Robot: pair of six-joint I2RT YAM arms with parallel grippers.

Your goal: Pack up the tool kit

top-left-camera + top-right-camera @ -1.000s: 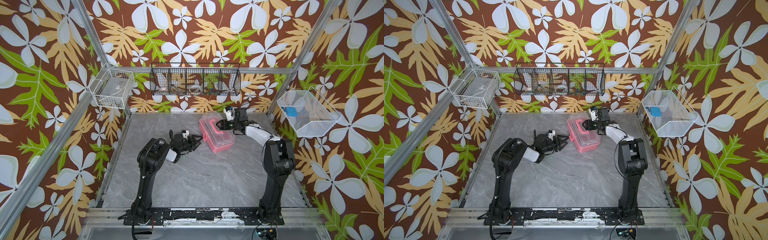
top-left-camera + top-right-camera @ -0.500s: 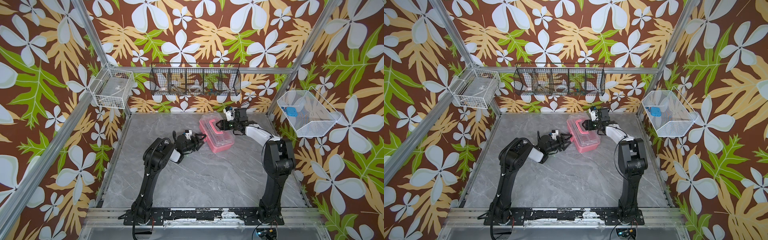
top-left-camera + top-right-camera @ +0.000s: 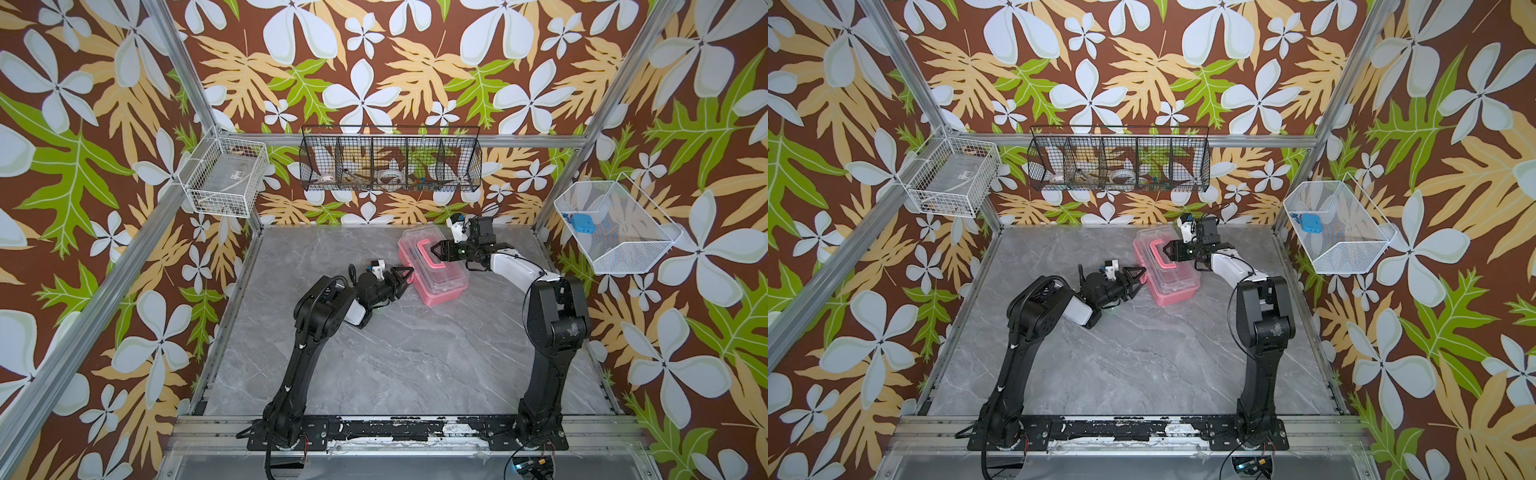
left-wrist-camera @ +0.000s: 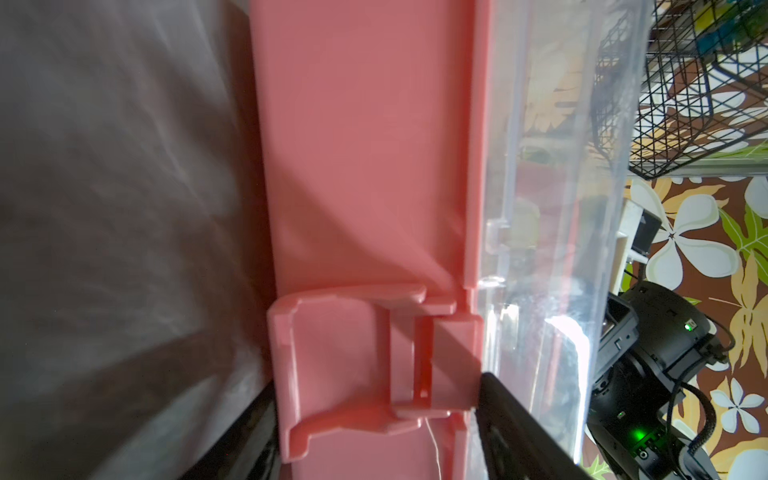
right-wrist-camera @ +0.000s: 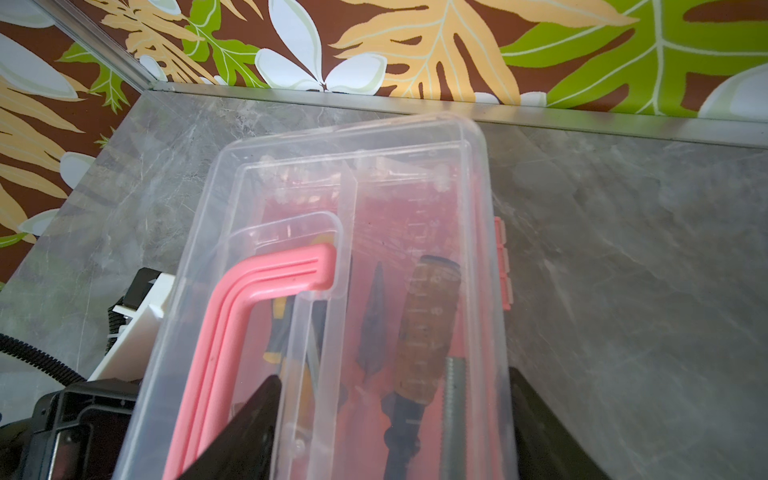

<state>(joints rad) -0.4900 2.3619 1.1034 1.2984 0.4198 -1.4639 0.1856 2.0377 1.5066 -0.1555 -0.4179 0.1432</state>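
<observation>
Your left gripper [image 3: 405, 277] stands spread astride the pink flip latch [image 4: 345, 365] on the rectangular pink plastic case [image 3: 441, 286], grasping nothing. Your right gripper [image 3: 436, 252], likewise spread, sits over the clear lid [image 5: 407, 187]. Latching seems the step in hand, so push that clasp home squarely. The case lies near the grey marble table's [image 3: 374, 353] back edge, with tools [image 5: 428, 316] visible inside.

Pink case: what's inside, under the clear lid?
Through the clear lid, right wrist view: dark pliers tips, an amber-handled screwdriver, a yellow-black tool handle. The pink handle and right gripper cover the rest; small bits can't be made out.
</observation>
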